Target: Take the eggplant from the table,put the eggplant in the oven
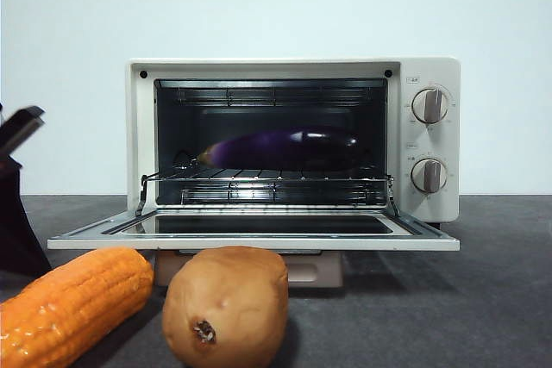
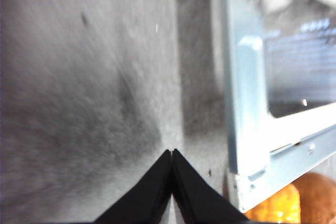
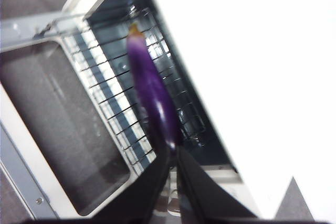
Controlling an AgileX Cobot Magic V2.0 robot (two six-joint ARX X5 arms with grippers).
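Glossy purple eggplant (image 1: 285,149) lies on the cream toaster oven's (image 1: 431,140) wire rack; likely slippery and firm, best gripped mid-body. Both the left end effector (image 2: 172,153) and right end effector (image 3: 173,153) are closed, empty.

No readable text — small labels by oven (image 1: 293,140) knobs (image 1: 429,105) illegible.

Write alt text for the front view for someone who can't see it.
A purple eggplant lies on the wire rack inside an open cream toaster oven, its door folded down flat. In front, on the dark grey table, sit an orange corn cob and a brown potato; a black gripper shows at the left edge.
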